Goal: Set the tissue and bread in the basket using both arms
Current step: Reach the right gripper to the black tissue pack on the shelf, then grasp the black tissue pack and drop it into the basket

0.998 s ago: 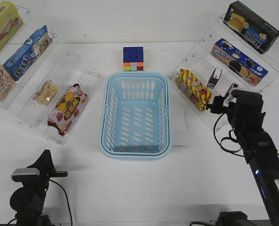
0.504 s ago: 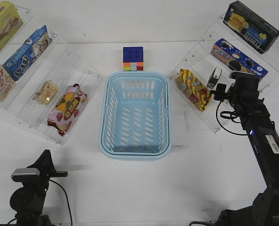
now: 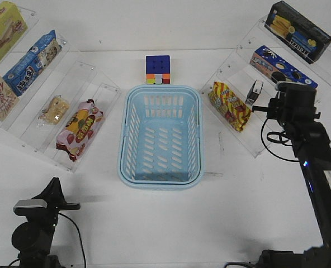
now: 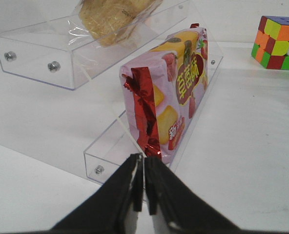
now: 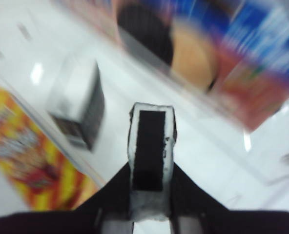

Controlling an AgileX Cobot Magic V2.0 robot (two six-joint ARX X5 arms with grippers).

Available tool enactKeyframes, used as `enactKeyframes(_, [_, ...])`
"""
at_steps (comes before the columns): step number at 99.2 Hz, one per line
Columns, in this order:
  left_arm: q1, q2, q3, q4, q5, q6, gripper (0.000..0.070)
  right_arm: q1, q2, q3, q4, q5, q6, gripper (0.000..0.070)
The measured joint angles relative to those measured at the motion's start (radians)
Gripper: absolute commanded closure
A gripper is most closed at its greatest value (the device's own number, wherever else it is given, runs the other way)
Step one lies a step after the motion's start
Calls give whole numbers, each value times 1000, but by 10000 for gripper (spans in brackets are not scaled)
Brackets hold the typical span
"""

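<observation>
Lab: white table [image 3: 171,223], acrylic snack racks [image 3: 81,78].

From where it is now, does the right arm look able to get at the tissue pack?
Yes. The right gripper already holds a tissue pack between its fingers, above the clear shelf. The striped snack bag lies to the side, apart from the pack.

Tissue [image 3: 255,91] between striped snack bag [image 3: 229,105] and blue biscuit box [image 3: 283,73]; basket [image 3: 161,176] open above

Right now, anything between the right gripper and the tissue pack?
Nothing in the way. The right gripper already holds a tissue pack; the blurred right wrist view shows it between the fingers.
</observation>
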Motion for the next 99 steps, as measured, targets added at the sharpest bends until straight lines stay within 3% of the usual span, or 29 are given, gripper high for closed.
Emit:
enactKeyframes(11, [0, 0, 0, 0, 0, 0, 699, 43, -131, 23, -6, -108, 11, 699])
enactKeyframes(29, [0, 0, 0, 1, 0, 0, 699, 214, -183, 31, 27, -378, 40, 699])
enactKeyframes(54, [0, 0, 0, 0, 0, 0, 699, 498, -37, 28, 55, -375, 18, 675])
enactKeyframes(58, [0, 0, 0, 0, 0, 0, 699, 523, -12, 28, 58, -361, 9, 599])
enactKeyframes(65, [0, 0, 0, 0, 0, 0, 699, 550, 35, 28, 60, -332, 0, 403])
enactKeyframes(70, [0, 0, 0, 2, 0, -1, 699, 554, 68, 28, 59, -324, -1, 334])
enactKeyframes(90, [0, 0, 0, 2, 0, -5, 699, 554, 103, 25, 95, -322, -11, 346])
enactKeyframes(94, [0, 0, 0, 2, 0, -9, 699, 549, 94, 25, 108, -322, -14, 390])
enactKeyframes(99, [0, 0, 0, 3, 0, -25, 699, 534, 73, 24, 119, -323, -14, 498])
